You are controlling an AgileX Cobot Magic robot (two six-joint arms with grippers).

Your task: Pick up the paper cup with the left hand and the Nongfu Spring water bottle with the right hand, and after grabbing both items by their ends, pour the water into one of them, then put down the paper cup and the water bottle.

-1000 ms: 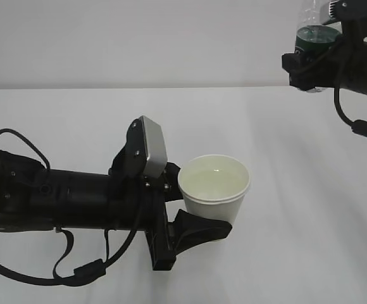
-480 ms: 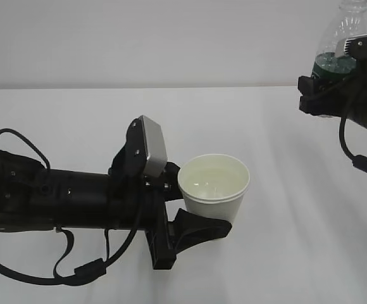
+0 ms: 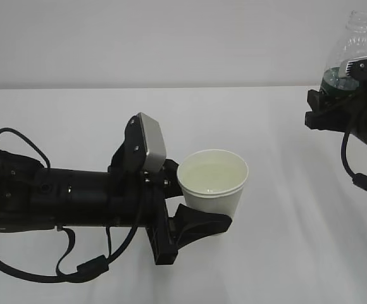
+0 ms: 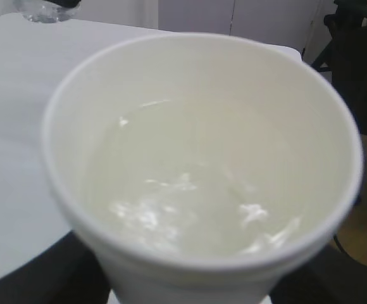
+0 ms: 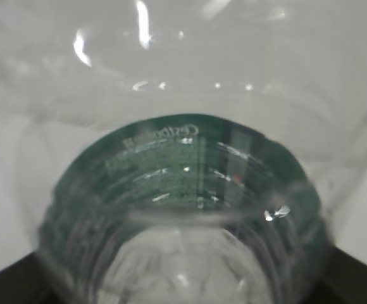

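The white paper cup (image 3: 212, 183) is held above the table with my left gripper (image 3: 195, 201) shut on its lower part, one finger on each side. The water (image 3: 210, 174) fills much of the cup. In the left wrist view the paper cup (image 4: 202, 266) takes up nearly the whole frame, with the water (image 4: 196, 190) rippling inside. At the upper right the Nongfu Spring water bottle (image 3: 351, 47) stands nearly upright, capless neck up, with my right gripper (image 3: 336, 101) shut round its green-labelled lower half. The right wrist view looks along the clear ribbed bottle (image 5: 183, 177).
A white table (image 3: 285, 253) spreads under both arms, with a plain pale wall behind it. Black cables (image 3: 76, 269) hang from the left arm near the front edge. Dark furniture (image 4: 360, 76) stands beyond the table's far corner.
My right gripper has carried the bottle rightward and a little down, and the bottle has tipped back towards upright with its neck now showing. The left gripper and cup have barely moved.
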